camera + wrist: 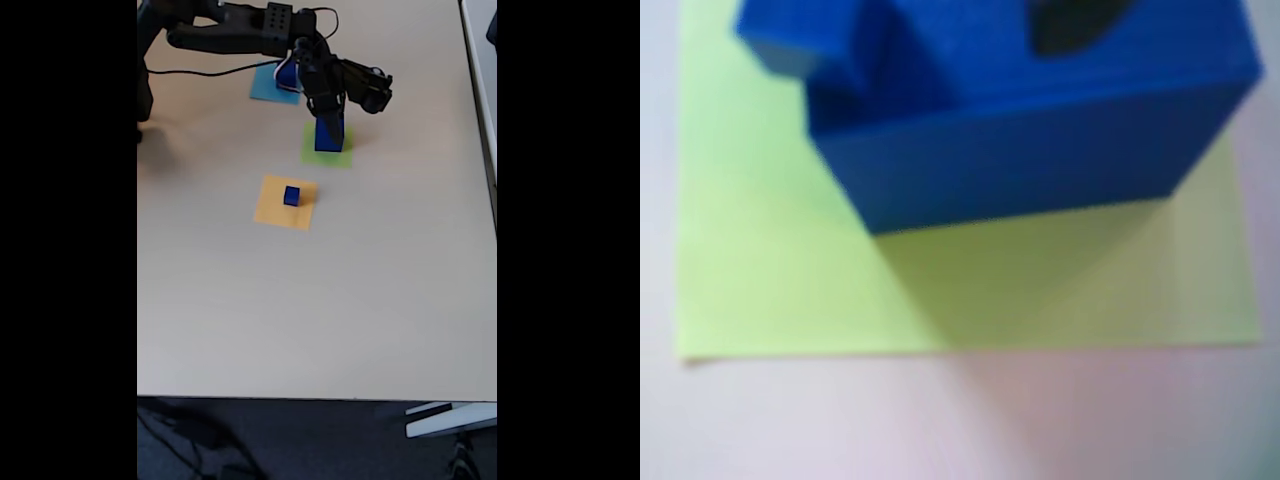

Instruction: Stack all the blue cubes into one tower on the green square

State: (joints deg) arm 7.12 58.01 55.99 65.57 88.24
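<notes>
near the top centre of the fixed view, the gripper [328, 112] hangs right over two stacked blue cubes [329, 135] on the green square [341, 157]; whether its jaws grip the upper cube cannot be told. lower, a small blue cube [291, 196] sits on an orange square [285, 203].
</notes>
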